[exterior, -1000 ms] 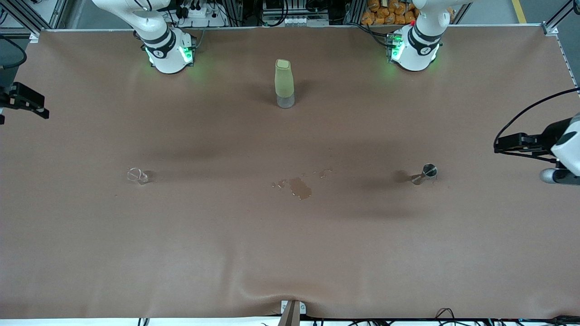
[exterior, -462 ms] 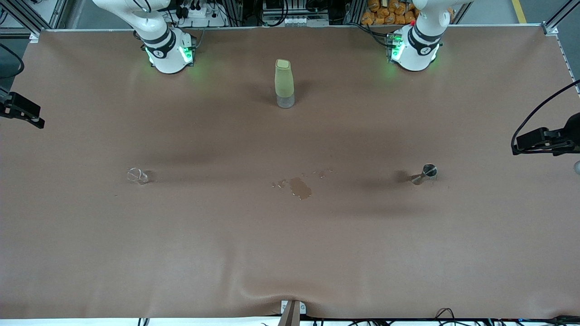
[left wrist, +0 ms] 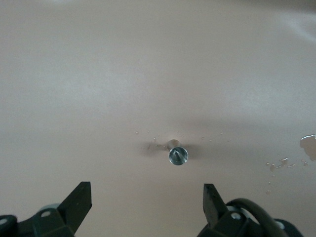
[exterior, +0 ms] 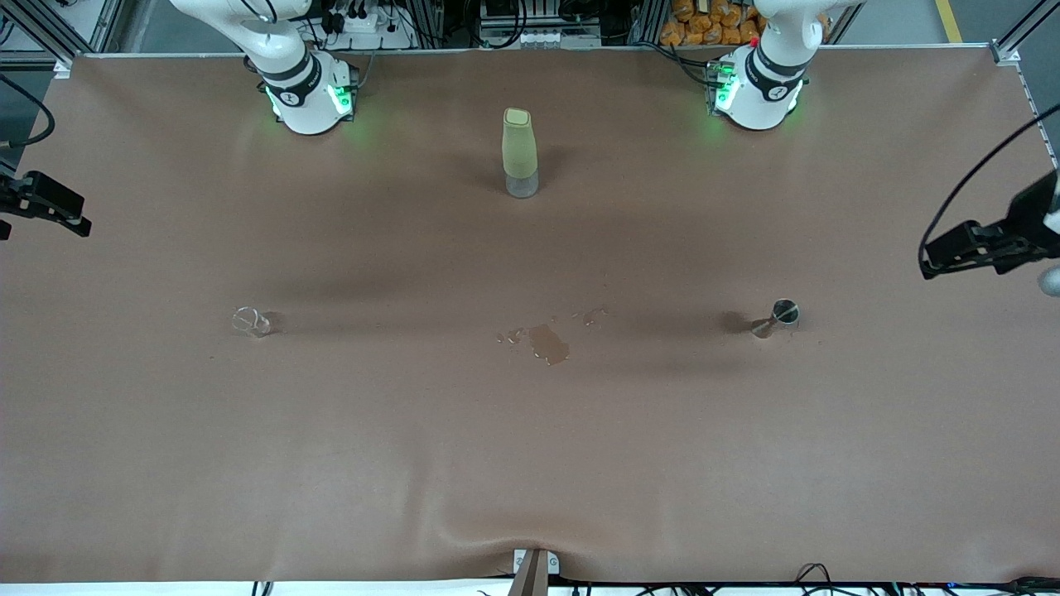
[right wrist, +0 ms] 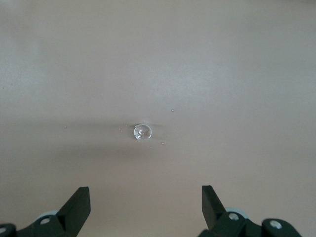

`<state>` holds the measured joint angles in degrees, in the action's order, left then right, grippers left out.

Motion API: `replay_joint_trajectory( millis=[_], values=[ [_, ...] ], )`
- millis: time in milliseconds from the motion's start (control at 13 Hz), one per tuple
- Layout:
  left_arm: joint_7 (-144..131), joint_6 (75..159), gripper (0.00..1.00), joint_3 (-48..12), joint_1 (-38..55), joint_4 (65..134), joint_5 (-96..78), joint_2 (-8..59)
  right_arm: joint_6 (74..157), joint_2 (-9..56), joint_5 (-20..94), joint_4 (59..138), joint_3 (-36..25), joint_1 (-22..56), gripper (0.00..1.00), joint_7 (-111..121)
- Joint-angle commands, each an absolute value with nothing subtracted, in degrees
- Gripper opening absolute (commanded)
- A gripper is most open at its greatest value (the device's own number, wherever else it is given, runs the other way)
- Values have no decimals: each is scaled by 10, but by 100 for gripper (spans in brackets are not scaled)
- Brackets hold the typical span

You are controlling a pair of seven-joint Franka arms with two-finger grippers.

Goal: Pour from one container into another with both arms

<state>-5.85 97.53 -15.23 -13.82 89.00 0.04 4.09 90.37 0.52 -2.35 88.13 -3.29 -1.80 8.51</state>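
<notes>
One bottle (exterior: 519, 153) upright | spill (exterior: 548, 343) between cup (exterior: 251, 320), jigger (exterior: 777, 317)

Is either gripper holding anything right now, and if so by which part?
Nothing is held. Left gripper is open above the steel jigger; right gripper is open above the glass cup.

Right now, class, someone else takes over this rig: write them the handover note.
Left gripper: open, empty, up at the left arm's end of the table, jigger in its wrist view.
Right gripper: open, empty, up at the right arm's end, cup in its wrist view.
Cup and jigger stand apart on the table, a spill between them; bottle nearer the bases.
Done: nothing is held.
Left: grasp both, pour cup into jigger.
</notes>
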Motion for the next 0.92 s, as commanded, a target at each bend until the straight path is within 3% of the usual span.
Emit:
replay_joint_trajectory(
  millis=[0, 385, 846],
  values=[
    [-67, 984, 100, -156, -146, 921, -2, 10, 899, 1, -33, 886, -21, -30, 100, 75],
    [-80, 932, 100, -156, -148, 914, -1, -5, 895, -1, -33, 886, 0, -56, 100, 75],
    [-69, 930, 100, -156, -148, 907, -1, -4, 894, 1, -33, 886, 0, -53, 100, 75]
  ],
)
